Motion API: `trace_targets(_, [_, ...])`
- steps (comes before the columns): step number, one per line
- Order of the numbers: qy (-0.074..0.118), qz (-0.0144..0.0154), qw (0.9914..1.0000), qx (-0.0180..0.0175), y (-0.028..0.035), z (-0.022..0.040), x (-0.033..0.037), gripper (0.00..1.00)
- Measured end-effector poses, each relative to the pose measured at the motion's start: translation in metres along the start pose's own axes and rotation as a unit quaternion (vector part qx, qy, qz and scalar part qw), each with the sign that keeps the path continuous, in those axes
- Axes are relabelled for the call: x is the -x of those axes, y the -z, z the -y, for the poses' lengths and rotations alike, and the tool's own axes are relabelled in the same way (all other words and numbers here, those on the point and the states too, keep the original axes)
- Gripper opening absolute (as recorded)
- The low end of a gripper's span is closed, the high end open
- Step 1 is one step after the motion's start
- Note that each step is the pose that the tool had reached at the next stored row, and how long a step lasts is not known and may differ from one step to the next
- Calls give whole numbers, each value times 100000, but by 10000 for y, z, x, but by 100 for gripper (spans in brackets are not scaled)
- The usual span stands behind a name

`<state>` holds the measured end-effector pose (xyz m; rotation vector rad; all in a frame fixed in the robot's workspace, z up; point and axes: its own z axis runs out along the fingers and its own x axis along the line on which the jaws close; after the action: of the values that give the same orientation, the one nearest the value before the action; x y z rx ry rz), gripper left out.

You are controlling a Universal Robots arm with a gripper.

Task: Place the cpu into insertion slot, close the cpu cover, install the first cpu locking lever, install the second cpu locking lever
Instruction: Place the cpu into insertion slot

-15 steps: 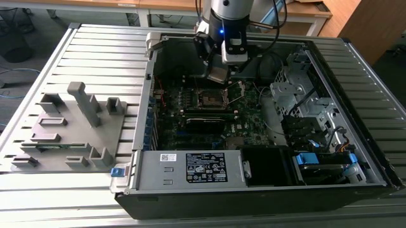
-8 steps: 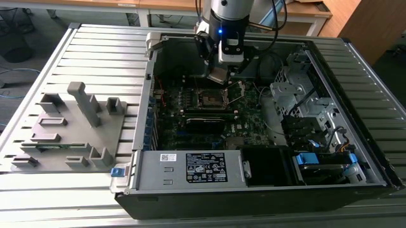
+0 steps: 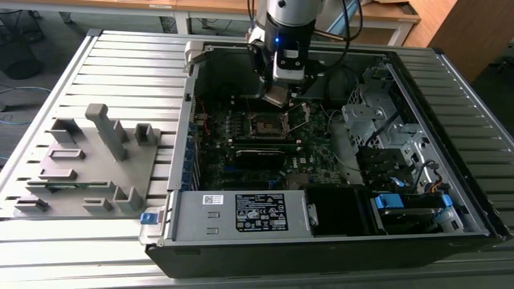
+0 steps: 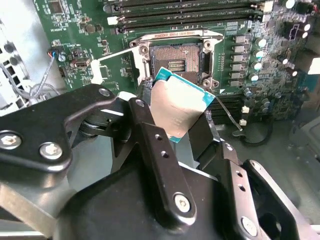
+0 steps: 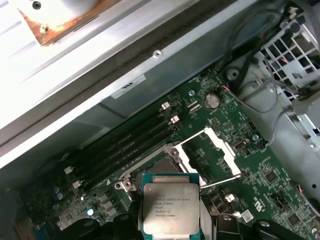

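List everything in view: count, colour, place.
Slatted metal table: one, grey, under everything.
Moulded plastic fixture tray: one, grey, on the table, exterior view's left.
Open metal computer case: one, grey and black, on the table.
Boxy labelled power supply: one, grey, in a case corner.
Flat motherboard: one, green, inside the case.
Small square insertion slot: one, black, metal-rimmed, empty, on the motherboard.
Thin square metal cpu cover: one, silvery, swung open beside the slot.
Long narrow memory slots: several, black, beside the slot.
Small flat square metal-topped cpu: one, dull grey, held near the slot.
Robot gripper: one, black, shut on the cpu.
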<state>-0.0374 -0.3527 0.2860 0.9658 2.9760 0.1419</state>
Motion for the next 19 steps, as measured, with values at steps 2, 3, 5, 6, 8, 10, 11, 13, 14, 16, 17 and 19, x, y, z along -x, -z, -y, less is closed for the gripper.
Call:
trace_targets(2, [-1129, 102, 99994, 21, -4, 0, 0, 54])
trace_targets(3, [-1738, 157, 99985, 32, -6, 1, 0, 54])
trace_targets(5, [-2879, 258, 99958, 54, -10, 1, 0, 54])
trace_targets(6, [-3461, 310, 99940, 65, -11, 1, 0, 54])
trace_targets(8, [-4672, 420, 99890, 88, -15, 1, 0, 54])
trace_targets(10, [-5900, 529, 99824, 113, -18, 2, 0, 54])
trace_targets(11, [-6486, 582, 99788, 122, -19, 2, 0, 54])
trace_targets(13, [-7481, 670, 99717, 139, -21, 2, 1, 54])
trace_targets(14, [-7631, 680, 99706, 140, -21, 2, 1, 54])
trace_targets(16, [-7643, 684, 99705, 147, -21, 2, 0, 54])
trace_targets(17, [-7646, 684, 99705, 146, -21, 2, 0, 54])
trace_targets(19, [-7648, 685, 99705, 145, -21, 2, 0, 54])
